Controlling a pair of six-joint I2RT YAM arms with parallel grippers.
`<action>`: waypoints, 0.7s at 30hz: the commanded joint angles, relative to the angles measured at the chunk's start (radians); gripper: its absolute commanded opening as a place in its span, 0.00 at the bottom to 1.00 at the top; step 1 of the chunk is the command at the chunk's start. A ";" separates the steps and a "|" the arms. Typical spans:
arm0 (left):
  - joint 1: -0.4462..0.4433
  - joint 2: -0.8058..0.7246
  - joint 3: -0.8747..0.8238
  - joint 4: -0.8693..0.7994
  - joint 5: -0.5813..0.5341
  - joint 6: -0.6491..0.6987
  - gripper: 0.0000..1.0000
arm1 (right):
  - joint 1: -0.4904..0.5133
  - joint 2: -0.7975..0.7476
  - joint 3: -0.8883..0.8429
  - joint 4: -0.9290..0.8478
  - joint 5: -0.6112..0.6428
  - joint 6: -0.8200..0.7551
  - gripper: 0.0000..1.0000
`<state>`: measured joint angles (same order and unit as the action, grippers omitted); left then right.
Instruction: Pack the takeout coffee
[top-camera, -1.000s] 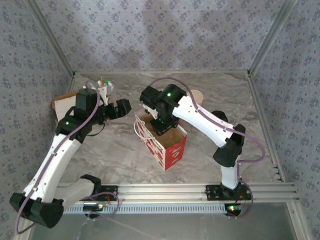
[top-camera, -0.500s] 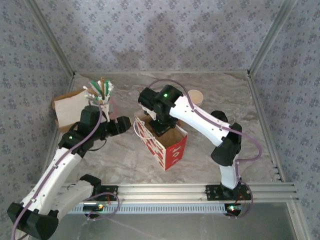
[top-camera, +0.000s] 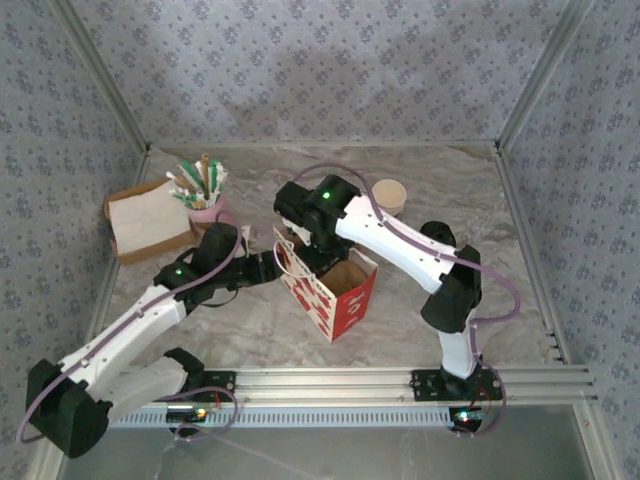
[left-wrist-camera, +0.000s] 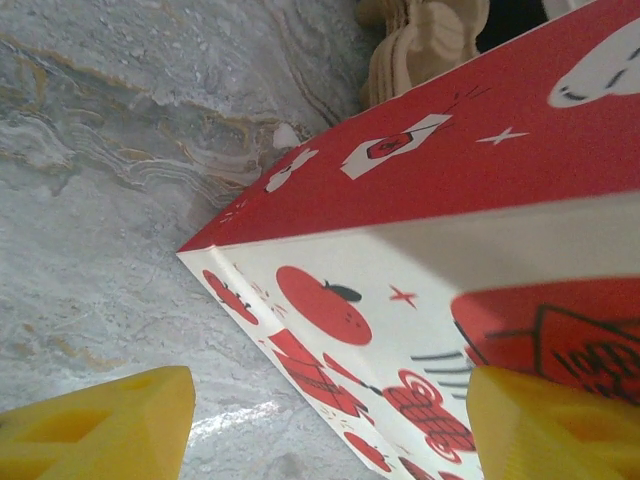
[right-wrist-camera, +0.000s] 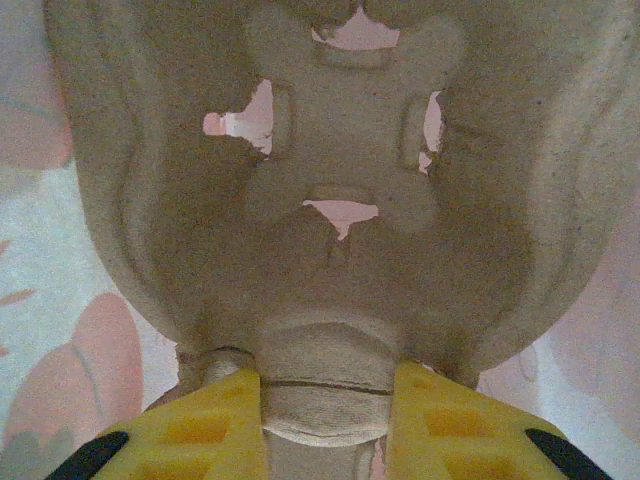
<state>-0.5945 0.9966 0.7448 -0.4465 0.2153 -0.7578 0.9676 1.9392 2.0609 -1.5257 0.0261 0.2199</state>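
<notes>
A red and white patterned paper bag (top-camera: 338, 292) stands open in the middle of the table. My right gripper (top-camera: 322, 252) reaches down into its mouth. In the right wrist view that gripper (right-wrist-camera: 325, 420) is shut on the centre tab of a brown pulp cup carrier (right-wrist-camera: 340, 200). My left gripper (top-camera: 272, 268) sits low beside the bag's left side. In the left wrist view it (left-wrist-camera: 330, 430) is open, the bag's corner (left-wrist-camera: 300, 300) just ahead between the yellow fingers. The takeout coffee is in view behind my right arm.
The coffee's tan paper cup (top-camera: 388, 195) stands behind the right arm. A pink cup of sticks and straws (top-camera: 205, 190) and a brown tray with white napkins (top-camera: 148, 222) sit at the back left. A stack of other carriers shows past the bag.
My left arm has swung down and to the right, from near the pink cup to the bag's left side, its jaws narrowing a little. The right gripper has stayed in the bag.
</notes>
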 joint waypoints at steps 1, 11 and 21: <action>-0.013 0.035 -0.009 0.090 -0.024 -0.023 0.72 | 0.017 0.014 0.061 -0.054 0.037 0.005 0.31; -0.016 0.063 -0.010 0.100 -0.038 -0.009 0.72 | 0.049 0.032 0.091 -0.088 0.097 0.019 0.31; -0.015 0.015 -0.040 0.071 -0.071 -0.008 0.73 | 0.051 0.043 0.045 -0.078 0.074 0.035 0.31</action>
<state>-0.6044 1.0344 0.7181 -0.3630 0.1841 -0.7689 1.0061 1.9659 2.1204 -1.5784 0.1268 0.2462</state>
